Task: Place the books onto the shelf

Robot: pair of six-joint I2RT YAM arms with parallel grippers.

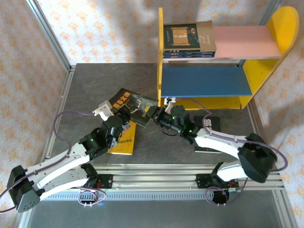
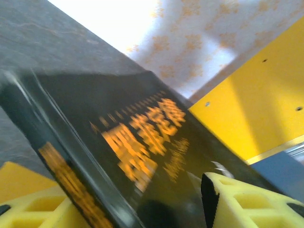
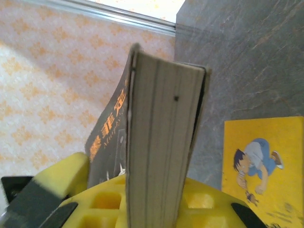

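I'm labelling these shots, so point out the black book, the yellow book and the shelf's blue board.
black book (image 1: 132, 106), top view, middle of its front cover.
yellow book (image 3: 263, 183), right wrist view, middle of its visible cover.
blue board (image 1: 204, 80), top view, middle of its top face.

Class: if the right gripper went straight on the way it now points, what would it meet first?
Probably the left gripper, at the far edge of the black book that the right gripper holds out in front; heights are hard to compare.

A robot test cell in a lab: aluminium-profile posts (image 1: 52, 37) frame patterned backdrop panels (image 1: 109, 28) around a grey tabletop (image 1: 90, 85), with a mounting rail (image 1: 156, 179) along its near edge
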